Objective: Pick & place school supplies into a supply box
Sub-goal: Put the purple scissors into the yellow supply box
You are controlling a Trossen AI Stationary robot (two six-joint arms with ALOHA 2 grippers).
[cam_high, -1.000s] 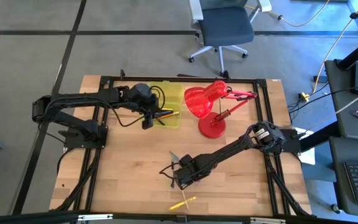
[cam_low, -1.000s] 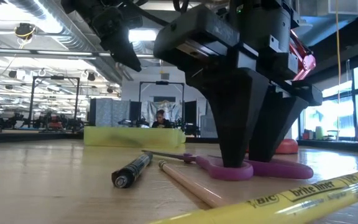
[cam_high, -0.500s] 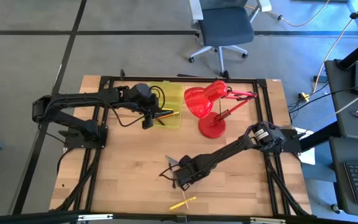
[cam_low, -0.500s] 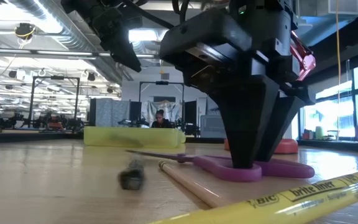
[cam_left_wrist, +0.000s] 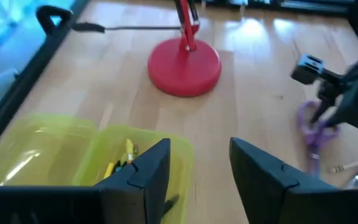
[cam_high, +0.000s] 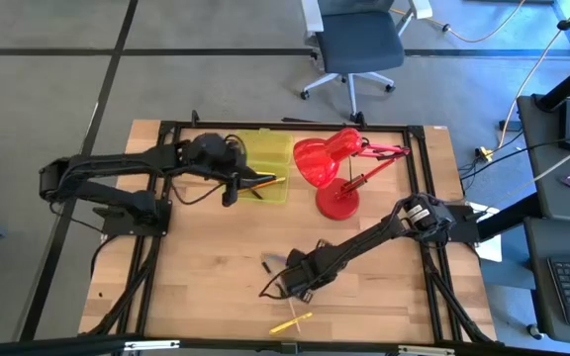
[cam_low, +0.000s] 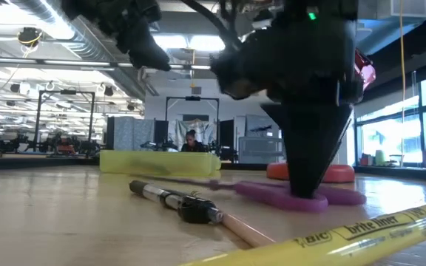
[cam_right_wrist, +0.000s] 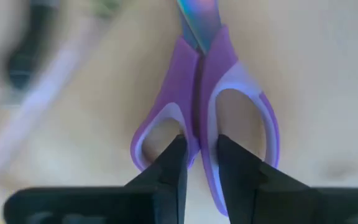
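Observation:
The purple-handled scissors (cam_right_wrist: 204, 106) lie flat on the table, and my right gripper (cam_right_wrist: 199, 163) is shut on their handles; it shows mid-table toward the near edge in the high view (cam_high: 290, 284). A black pen (cam_low: 174, 202) lies across a pale pencil (cam_low: 237, 227) beside them. A yellow highlighter (cam_high: 292, 322) lies nearer the front edge. The yellow-green supply box (cam_high: 265, 168) stands open at the back with pens inside (cam_left_wrist: 122, 160). My left gripper (cam_left_wrist: 199, 177) is open and empty, hovering at the box's near side (cam_high: 231, 195). My right gripper pinches the scissors where the two handle loops meet (cam_right_wrist: 199, 127), one finger (cam_right_wrist: 174, 163) standing in each loop. The fingers come from above, pointing down (cam_low: 305, 177). The scissors lie flat on the table under them.
A red desk lamp (cam_high: 330, 168) stands right of the box, its round base (cam_left_wrist: 185, 62) on the table. A black frame rail runs around the table's edges. Bare wood lies left of the pens.
My right gripper has turned about its downward axis on the scissors and shifted slightly toward the back. The black pen has been knocked and has rolled, now lying across the pencil. My left arm has drawn slightly toward the table's left.

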